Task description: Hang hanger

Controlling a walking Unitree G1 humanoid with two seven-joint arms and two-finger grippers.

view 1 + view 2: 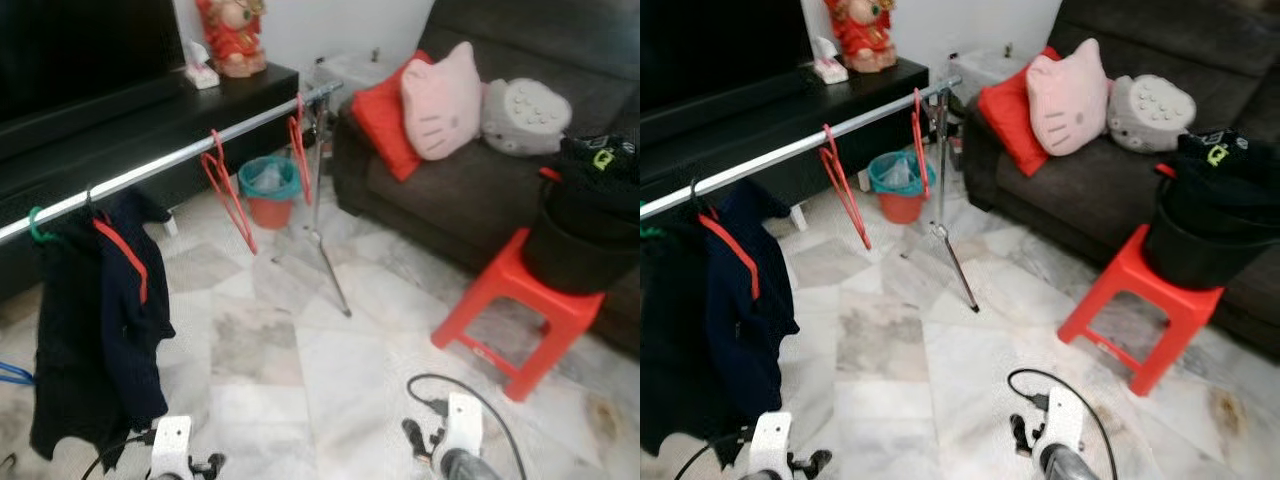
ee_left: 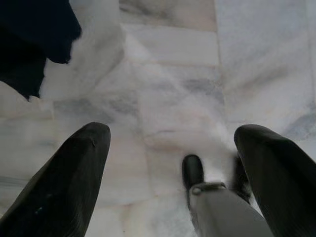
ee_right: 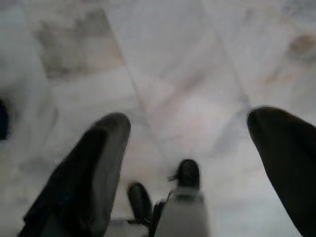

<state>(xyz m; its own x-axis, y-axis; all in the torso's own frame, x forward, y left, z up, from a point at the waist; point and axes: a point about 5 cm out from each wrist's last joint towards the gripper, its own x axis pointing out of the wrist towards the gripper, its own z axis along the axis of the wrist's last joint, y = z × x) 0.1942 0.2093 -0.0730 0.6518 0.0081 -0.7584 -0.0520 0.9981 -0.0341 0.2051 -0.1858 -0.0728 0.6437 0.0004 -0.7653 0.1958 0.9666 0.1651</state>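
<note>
hangers red; stool red; bin teal-orange; floor marbled white

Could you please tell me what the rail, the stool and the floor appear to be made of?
Rail: likely metal, a thin silvery tube with a bright sheen. Stool: probably moulded plastic, uniformly red with smooth, glossy rounded legs. Floor: looks like polished marble or marble-look tile, pale slabs with grey-brown veining and visible joints.
</note>
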